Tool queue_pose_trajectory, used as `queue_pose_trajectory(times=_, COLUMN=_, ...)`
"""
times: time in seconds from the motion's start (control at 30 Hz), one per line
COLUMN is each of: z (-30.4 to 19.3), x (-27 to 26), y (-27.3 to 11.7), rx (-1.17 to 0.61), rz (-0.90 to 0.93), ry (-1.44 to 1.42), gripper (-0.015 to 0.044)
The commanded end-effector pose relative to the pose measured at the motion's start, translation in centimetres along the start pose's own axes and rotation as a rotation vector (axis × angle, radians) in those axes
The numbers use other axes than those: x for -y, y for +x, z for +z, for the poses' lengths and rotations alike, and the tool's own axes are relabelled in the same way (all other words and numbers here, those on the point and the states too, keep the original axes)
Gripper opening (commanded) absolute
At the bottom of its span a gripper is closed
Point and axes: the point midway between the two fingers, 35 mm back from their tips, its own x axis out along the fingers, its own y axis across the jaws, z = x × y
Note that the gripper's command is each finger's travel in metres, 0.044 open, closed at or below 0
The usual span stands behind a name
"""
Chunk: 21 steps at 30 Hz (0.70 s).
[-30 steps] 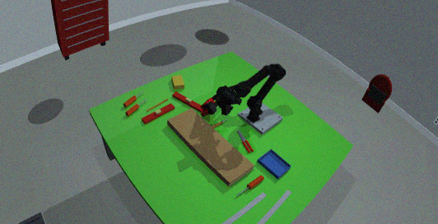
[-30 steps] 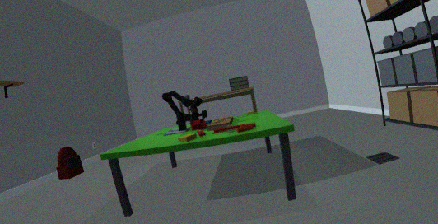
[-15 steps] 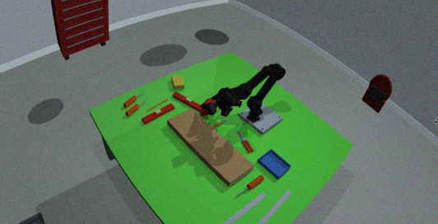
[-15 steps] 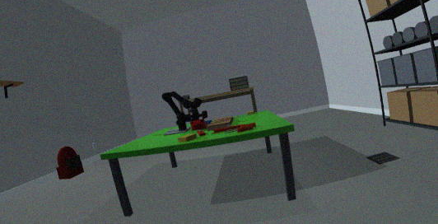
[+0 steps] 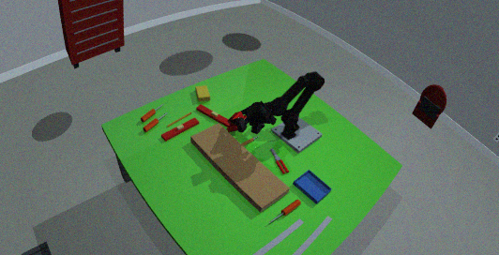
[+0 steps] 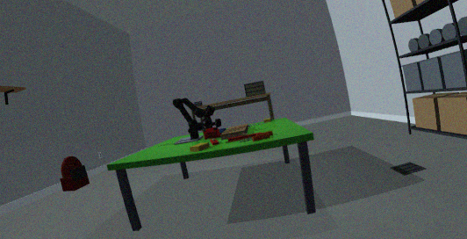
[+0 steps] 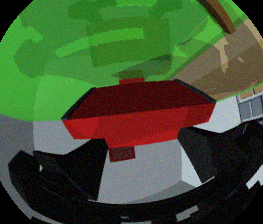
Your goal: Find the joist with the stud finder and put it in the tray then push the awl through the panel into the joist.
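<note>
The red stud finder point(image 5: 237, 115) point(image 6: 211, 133) point(image 7: 142, 120) is between the fingers of my gripper point(image 5: 240, 123) point(image 7: 141, 129), which is shut on it. It is held near the far-left end of the brown floor panel point(image 5: 250, 172) point(image 6: 237, 130) point(image 7: 222, 65); the wrist view shows green table below it and the panel to one side. Its exact height is unclear. The blue tray point(image 5: 313, 188) lies right of the panel. A thin-tipped tool with an orange handle point(image 5: 291, 207) lies near the panel's near end. A small brown-handled tool point(image 5: 248, 142) lies behind the panel. Which is the awl is unclear.
Red-handled pliers point(image 5: 281, 163) lie between panel and tray. Two red levels point(image 5: 206, 111) point(image 5: 180, 129), a thin orange stick point(image 5: 179, 120), two orange-handled tools point(image 5: 148, 114) point(image 5: 151, 125) and a yellow block point(image 5: 203, 94) lie at the far left. Two pale strips point(image 5: 315, 236) point(image 5: 279, 237) lie in front.
</note>
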Motion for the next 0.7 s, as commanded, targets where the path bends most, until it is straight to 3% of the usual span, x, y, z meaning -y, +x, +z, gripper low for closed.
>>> queue_pose_trajectory(times=0.0, z=-0.1, x=-0.1, y=0.0, rx=-0.03, rz=0.007, ry=-0.002, gripper=0.0)
queue_pose_trajectory(times=0.67, z=-1.7, x=-0.6, y=-1.2, rx=-0.094, rz=0.017, ry=0.004, gripper=0.0)
